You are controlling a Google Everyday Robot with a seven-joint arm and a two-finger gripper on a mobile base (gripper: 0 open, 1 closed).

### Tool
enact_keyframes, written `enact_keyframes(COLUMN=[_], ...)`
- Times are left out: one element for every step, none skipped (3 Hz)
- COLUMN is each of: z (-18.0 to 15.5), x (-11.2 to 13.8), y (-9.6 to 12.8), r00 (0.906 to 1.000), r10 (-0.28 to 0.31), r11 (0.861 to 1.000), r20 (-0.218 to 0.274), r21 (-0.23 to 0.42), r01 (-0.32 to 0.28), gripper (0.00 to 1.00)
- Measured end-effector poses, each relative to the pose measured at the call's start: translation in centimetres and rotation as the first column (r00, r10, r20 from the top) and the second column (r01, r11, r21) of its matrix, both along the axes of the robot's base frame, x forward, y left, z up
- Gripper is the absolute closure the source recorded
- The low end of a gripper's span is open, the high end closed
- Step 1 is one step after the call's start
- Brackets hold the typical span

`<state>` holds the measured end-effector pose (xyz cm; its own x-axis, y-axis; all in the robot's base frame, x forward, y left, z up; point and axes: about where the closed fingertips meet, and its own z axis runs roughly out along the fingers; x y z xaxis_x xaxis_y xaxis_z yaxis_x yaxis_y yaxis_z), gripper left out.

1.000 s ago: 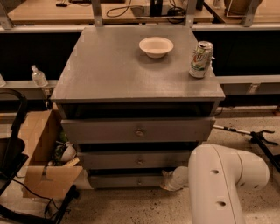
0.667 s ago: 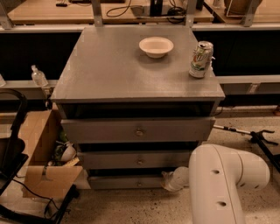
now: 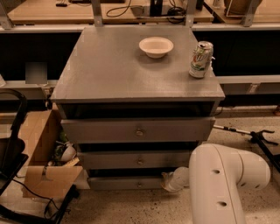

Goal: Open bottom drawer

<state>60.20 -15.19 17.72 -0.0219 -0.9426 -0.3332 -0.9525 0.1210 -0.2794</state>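
One bulky white arm (image 3: 227, 183) fills the lower right corner, nearest the camera, its rounded casing standing over the speckled floor (image 3: 131, 208). From it a pale wrist reaches left to the claw (image 3: 168, 180), which sits low at the right end of the bottom drawer (image 3: 113, 183). Whether the claw is apart, together or clamped on anything cannot be told.

The bottom drawer is the lowest of three grey fronts, just above the floor, with a small round knob (image 3: 139, 184) near its middle and a dark gap along its upper edge. To its left, an open cardboard box (image 3: 43, 148) rests on the floor just beside the cabinet, with pale odds and ends inside it.

Above the bottom front comes the middle drawer (image 3: 109, 160), then the wider top drawer (image 3: 100, 130), each with its own knob at centre. To the right, a thin rod-like tool (image 3: 251, 134) lies on the floor, its near end at the cabinet's right side.

The grey counter (image 3: 109, 65) caps the cabinet. Toward its far side a shallow cream bowl (image 3: 156, 46) sits upright. To the right of the bowl, near the right edge, a green-and-white drink can (image 3: 201, 59) stands upright, apart from the bowl.

Farthest back runs a wooden desk (image 3: 48, 11) carrying black cables (image 3: 124, 8).
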Motion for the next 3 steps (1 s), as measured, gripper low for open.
enact_keyframes(z=[0.02,0.36,0.45], x=[0.00,0.00,0.00], y=[0.00,0.00,0.00], r00=[1.0000,1.0000,1.0000], r10=[0.000,0.000,0.000], r11=[1.000,1.000,1.000], r20=[0.000,0.000,0.000], r21=[0.000,0.000,0.000], r01=[0.000,0.000,0.000], gripper=[1.00,1.00,1.00])
